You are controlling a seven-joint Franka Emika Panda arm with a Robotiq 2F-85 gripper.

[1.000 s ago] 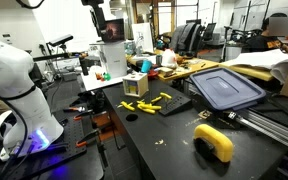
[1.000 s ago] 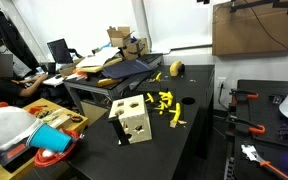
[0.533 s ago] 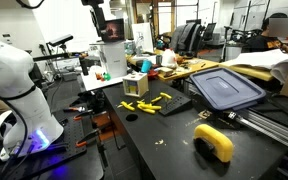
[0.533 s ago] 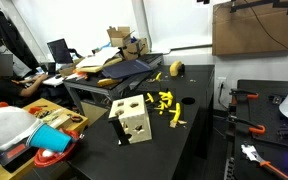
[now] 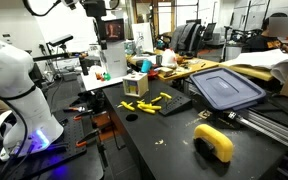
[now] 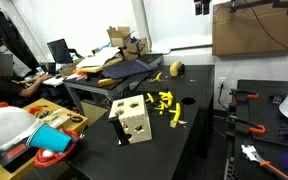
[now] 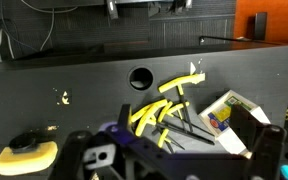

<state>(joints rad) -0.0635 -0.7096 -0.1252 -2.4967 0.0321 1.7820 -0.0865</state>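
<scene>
My gripper (image 7: 172,160) is open and empty, its two dark fingers spread wide at the bottom of the wrist view. It hangs high above the black table (image 7: 44,75), at the top edge of an exterior view (image 6: 200,8). Below it lies a heap of yellow-handled tools (image 7: 164,105), which shows in both exterior views (image 5: 146,103) (image 6: 166,105). A pale box (image 7: 229,115) stands beside them; in one exterior view it is a wooden box with holes (image 6: 132,120) (image 5: 136,84). Nothing touches the gripper.
A yellow tape-like roll (image 7: 26,153) (image 5: 215,141) lies near the table edge. A round hole (image 7: 140,77) is in the tabletop. A dark blue bin lid (image 5: 224,88) lies on the table. A white robot base (image 5: 19,95), desks and clutter stand around.
The arm has shifted a little at the top of both exterior views, so more of the gripper shows in one. The things on the table have not moved.
</scene>
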